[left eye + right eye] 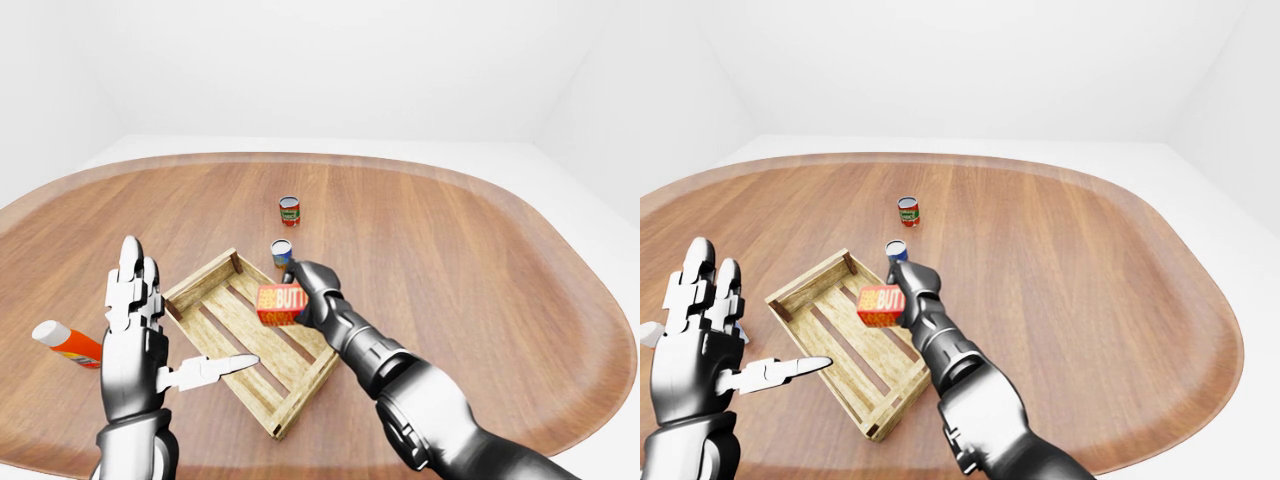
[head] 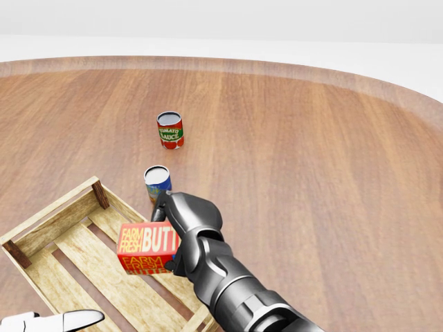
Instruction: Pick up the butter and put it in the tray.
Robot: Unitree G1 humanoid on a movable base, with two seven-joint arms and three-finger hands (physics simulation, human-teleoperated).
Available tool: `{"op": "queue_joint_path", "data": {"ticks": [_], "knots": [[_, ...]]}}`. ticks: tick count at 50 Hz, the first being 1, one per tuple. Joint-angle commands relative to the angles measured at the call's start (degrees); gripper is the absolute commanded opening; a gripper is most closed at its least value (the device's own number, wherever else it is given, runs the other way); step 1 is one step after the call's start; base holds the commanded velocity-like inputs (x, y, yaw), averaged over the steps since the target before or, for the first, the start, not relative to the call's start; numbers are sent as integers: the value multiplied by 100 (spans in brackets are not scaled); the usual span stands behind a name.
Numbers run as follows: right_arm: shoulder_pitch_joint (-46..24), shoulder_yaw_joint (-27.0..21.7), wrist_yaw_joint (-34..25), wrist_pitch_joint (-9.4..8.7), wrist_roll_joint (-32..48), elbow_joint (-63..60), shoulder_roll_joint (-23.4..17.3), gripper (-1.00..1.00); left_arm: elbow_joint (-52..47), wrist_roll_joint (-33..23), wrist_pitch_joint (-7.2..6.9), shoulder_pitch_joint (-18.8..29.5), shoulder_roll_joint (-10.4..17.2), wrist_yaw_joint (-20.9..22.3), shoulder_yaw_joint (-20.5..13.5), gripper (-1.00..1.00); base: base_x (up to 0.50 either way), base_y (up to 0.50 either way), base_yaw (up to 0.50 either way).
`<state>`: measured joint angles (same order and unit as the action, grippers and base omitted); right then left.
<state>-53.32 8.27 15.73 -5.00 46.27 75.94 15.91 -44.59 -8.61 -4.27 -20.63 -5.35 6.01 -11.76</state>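
Butter (image 2: 147,247): red-orange box, white and yellow "FARM FRESH BUTT..." lettering, pinched at its right end by the right hand (image 2: 185,225) and held in the air over the tray (image 2: 52,225), above the tray's right part, just below the blue can (image 2: 157,182). Tray is a slatted pale-wood crate with dark corner posts; left hand (image 1: 135,340) is spread, fingers up, at its left, holding nothing. Desk (image 1: 470,260): large rounded wood top, room white and bare; red can (image 2: 170,130) above the tray, an orange-and-white bottle (image 1: 66,342) left of it.
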Motion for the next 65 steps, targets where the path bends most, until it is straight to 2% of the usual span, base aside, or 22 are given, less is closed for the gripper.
{"op": "queue_joint_path", "data": {"ticks": [1, 14, 28, 65], "knots": [[-161, -123, 51, 0, 212, 20, 128, -100, 18, 0, -11, 23, 12, -9, 2, 100, 0, 0, 0], [-254, -255, 99, 0, 108, 94, 175, -100, -15, 0, -9, 4, 9, -16, 4, 100, 0, 0, 0], [-423, -264, 279, 0, 58, 109, 409, -100, -24, -2, -4, -5, 15, -15, 16, 100, 0, 0, 0], [-330, -330, 241, 0, 251, 208, 409, -100, 34, 34, -18, 56, 10, 23, -46, 100, 0, 0, 0]]}}
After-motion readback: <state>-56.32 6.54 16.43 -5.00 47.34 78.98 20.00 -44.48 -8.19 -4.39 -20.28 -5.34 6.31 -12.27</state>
